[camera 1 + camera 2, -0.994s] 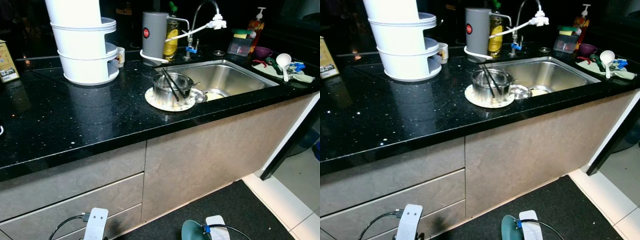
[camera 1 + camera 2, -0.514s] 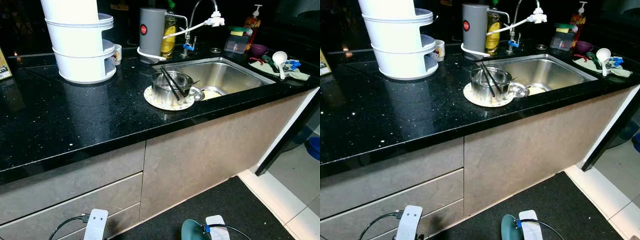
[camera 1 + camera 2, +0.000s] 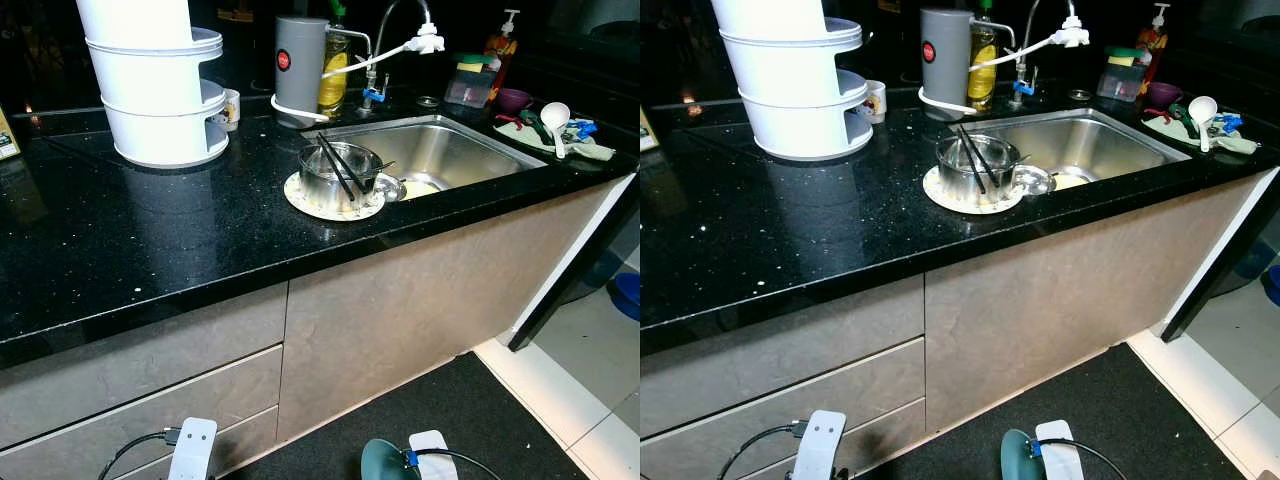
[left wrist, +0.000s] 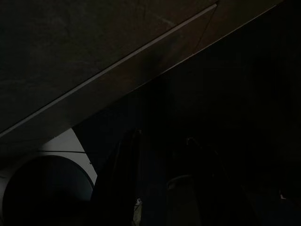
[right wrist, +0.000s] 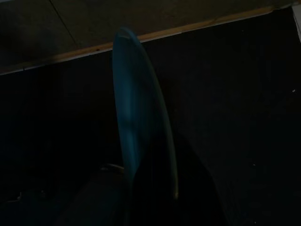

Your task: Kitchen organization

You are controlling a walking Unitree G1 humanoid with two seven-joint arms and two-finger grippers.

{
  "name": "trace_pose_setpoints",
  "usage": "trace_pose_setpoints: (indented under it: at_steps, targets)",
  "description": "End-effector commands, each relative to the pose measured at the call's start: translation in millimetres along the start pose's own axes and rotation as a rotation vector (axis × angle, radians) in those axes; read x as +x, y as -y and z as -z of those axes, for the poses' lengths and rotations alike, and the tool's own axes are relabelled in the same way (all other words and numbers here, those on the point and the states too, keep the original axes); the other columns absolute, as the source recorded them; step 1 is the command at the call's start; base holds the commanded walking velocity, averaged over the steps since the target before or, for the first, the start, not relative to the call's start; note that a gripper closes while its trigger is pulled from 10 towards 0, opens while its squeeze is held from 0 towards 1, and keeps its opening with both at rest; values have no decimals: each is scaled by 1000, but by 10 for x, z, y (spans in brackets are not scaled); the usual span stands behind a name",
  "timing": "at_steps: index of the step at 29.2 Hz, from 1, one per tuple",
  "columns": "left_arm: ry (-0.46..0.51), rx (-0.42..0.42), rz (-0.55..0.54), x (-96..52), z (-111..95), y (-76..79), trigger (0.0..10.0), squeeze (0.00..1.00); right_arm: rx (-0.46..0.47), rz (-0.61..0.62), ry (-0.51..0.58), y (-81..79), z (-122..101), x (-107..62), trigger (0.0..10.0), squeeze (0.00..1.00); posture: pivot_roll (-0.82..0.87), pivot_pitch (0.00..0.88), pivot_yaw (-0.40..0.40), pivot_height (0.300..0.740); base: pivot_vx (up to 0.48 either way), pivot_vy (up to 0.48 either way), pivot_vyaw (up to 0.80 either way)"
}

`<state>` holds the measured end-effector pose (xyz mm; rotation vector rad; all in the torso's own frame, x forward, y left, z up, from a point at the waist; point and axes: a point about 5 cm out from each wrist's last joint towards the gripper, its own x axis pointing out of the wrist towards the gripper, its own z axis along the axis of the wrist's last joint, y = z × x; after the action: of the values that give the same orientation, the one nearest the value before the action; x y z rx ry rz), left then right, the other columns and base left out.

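The right gripper (image 5: 141, 188) hangs low, clamped on a teal plate (image 5: 134, 113) held edge-on. Best lift it level before reaching the counter (image 3: 150, 240); left gripper's (image 4: 160, 188) fingers can't be told.

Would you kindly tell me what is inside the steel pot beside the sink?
A pair of black chopsticks lies across the top of the steel pot, which stands on a round plate. The pot's wall hides whatever lies at its bottom.
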<state>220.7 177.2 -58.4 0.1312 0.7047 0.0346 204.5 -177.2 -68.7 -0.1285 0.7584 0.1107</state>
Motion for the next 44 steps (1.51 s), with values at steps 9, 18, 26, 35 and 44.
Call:
trace_pose_setpoints:
  at_steps: [9,18,26,35,44]
  targets:
    - [-4,10,17,-17,38,58,10000,0,25,-57,-43,-146,111,-20,10000,0,-24,79,-53,740,0,0,0]
    - [-8,10,19,-18,47,61,10000,0,23,-52,-43,-139,106,-18,10000,0,-25,77,-53,740,0,0,0]
    - [-13,7,16,-18,54,60,10000,0,23,-49,-43,-133,98,-15,10000,0,-24,75,-59,740,0,0,0]
    - [-22,14,18,-29,90,39,10000,0,30,-49,-51,-158,130,-25,10000,0,-12,58,-47,740,0,0,0]
    - [-24,25,15,-39,114,8,10000,0,29,-56,-59,-188,158,-33,10000,0,-11,32,-43,740,0,0,0]
